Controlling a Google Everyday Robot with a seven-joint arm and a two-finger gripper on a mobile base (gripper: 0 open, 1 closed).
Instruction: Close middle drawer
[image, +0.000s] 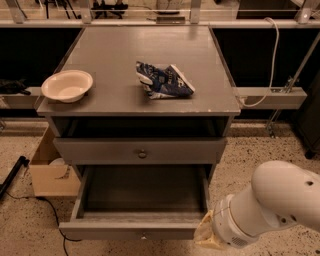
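Observation:
The middle drawer (142, 197) is pulled out wide below the cabinet, its bare grey box open to view. Its flat front panel (100, 231) runs along the bottom of the view, with a small knob (143, 235) at its centre. My gripper (203, 238) is at the end of the white arm (265, 205) at the lower right. It is right at the drawer's right front corner. Its yellowish fingers show above the bottom edge of the view.
Above the open drawer is a shut grey drawer with a dark round knob (142, 154). On the cabinet top (115, 60) lie a cream bowl (67, 85) and a blue crumpled bag (162, 80). A cardboard box (47, 170) stands on the floor at the left.

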